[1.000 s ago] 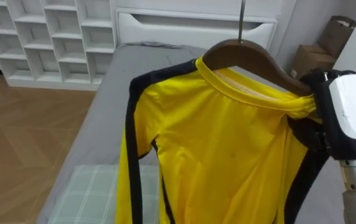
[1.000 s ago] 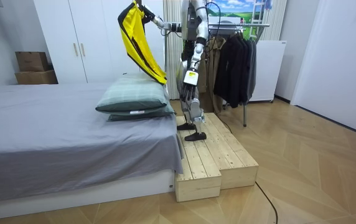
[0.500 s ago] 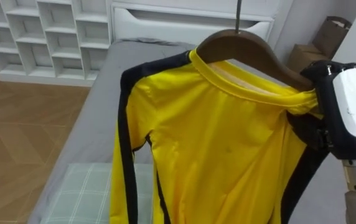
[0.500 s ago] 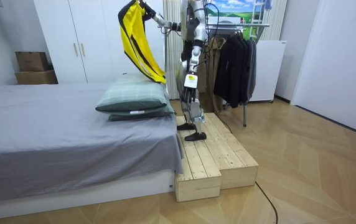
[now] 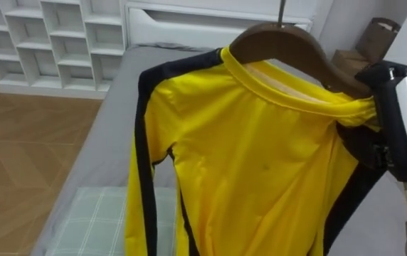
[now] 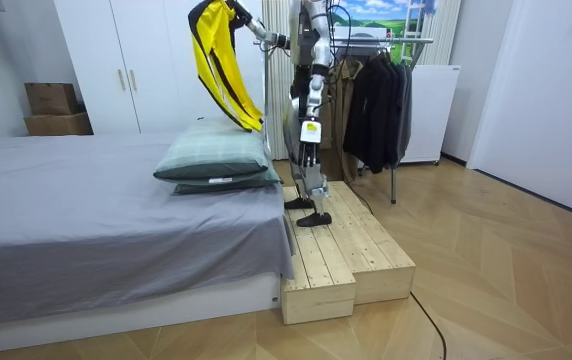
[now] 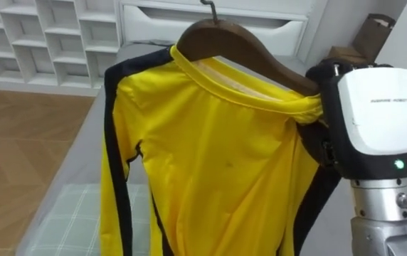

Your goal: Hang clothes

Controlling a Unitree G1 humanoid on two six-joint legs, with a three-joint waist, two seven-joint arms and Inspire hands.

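Right robot hand (image 7: 367, 107), clenched on a wooden hanger (image 7: 246, 51), holds the yellow shirt (image 7: 218, 163) above the bed (image 6: 86, 200); next, likely turn and hook it on the clothes rack (image 6: 406, 40).

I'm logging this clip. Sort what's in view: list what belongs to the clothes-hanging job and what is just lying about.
For the job: yellow shirt, wooden hanger it hangs on, right hand at its shoulder, clothes rack by the robot.

Lying about: pillows, bed, cardboard boxes, white shelves, wooden platform underfoot.
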